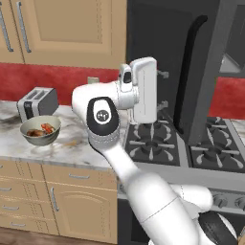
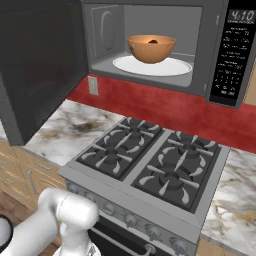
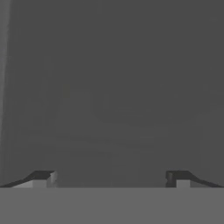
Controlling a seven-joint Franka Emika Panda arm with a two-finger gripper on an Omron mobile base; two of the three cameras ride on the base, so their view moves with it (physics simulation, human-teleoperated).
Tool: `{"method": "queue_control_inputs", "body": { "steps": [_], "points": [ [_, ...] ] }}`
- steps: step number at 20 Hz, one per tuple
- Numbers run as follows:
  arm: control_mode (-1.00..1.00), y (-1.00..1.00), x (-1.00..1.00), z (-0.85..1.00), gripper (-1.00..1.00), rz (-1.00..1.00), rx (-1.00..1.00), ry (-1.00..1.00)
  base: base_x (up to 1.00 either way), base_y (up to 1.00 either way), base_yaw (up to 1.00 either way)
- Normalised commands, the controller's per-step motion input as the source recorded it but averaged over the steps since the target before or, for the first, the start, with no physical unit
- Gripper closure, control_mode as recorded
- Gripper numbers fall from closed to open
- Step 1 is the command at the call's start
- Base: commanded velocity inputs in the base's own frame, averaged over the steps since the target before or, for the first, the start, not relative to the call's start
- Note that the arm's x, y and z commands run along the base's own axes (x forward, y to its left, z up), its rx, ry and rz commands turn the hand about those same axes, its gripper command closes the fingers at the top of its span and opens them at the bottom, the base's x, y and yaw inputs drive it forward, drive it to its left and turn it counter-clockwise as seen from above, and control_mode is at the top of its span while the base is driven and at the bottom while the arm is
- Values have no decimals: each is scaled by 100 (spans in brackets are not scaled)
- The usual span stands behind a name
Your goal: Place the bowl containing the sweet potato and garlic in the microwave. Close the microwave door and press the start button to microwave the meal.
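The orange-brown bowl [image 2: 151,48] stands on the white turntable plate [image 2: 170,67] inside the open microwave [image 2: 215,20]. A dark sliver of the sweet potato [image 2: 154,41] shows over the bowl's rim; the garlic is hidden by the bowl's wall. The microwave door [image 1: 153,33] [image 2: 35,65] is swung wide open, its curved black handle [image 1: 189,72] facing me. My gripper [image 1: 165,89] is open and empty, pointing at the door's outer face just left of the handle. In the hand view the gripper [image 3: 110,177] faces the dark door panel [image 3: 113,87] at close range.
A silver toaster [image 1: 37,102] and a grey-green bowl [image 1: 40,130] of red and brown food sit on the marble counter [image 1: 76,139] to the left. The gas stove [image 2: 150,160] lies below the microwave. The control panel [image 2: 230,55] is on the microwave's right side.
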Motion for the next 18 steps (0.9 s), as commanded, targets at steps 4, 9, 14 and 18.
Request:
{"method": "queue_control_inputs", "body": {
  "steps": [4,9,14,18],
  "points": [
    [-100,-100,-11,0,-100,-11,20,-2,0,0,0],
    [-100,-100,0,0,-100,-3,23,0,0,0,0],
    [-100,-94,13,0,-100,1,22,0,0,0,0],
    [-100,-57,34,-1,-100,13,18,-1,0,0,0]
  ]
}}
